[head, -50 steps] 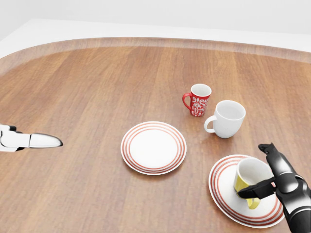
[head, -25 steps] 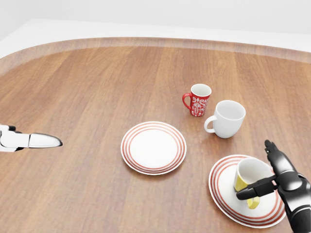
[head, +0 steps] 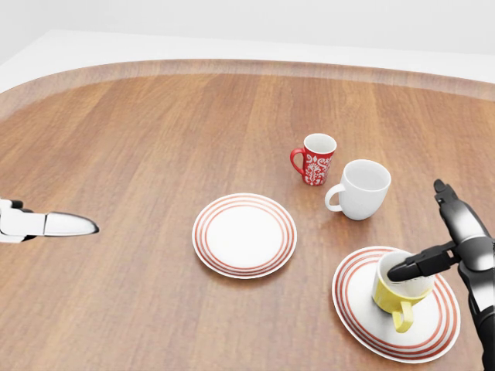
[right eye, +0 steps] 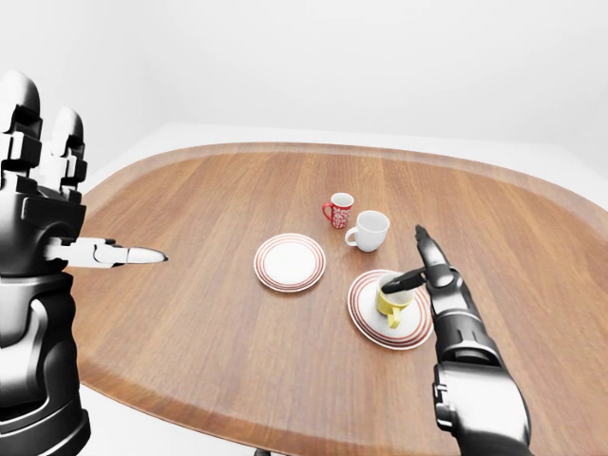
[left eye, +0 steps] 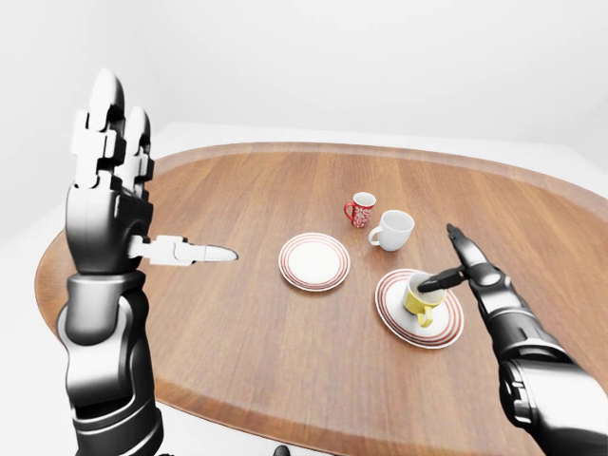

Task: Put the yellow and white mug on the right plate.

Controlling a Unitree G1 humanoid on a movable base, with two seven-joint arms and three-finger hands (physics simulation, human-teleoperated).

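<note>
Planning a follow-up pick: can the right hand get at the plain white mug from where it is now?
Probably yes. The right hand is open beside the yellow and white mug on the right plate. The white mug stands just above that plate in the head view, with bare table between; only the red mug stands near.

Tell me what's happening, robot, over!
Right hand open, one finger over the mug's rim. Left hand open, raised clear. Yellow and white mug upright on the right plate. Nothing in the way.
</note>
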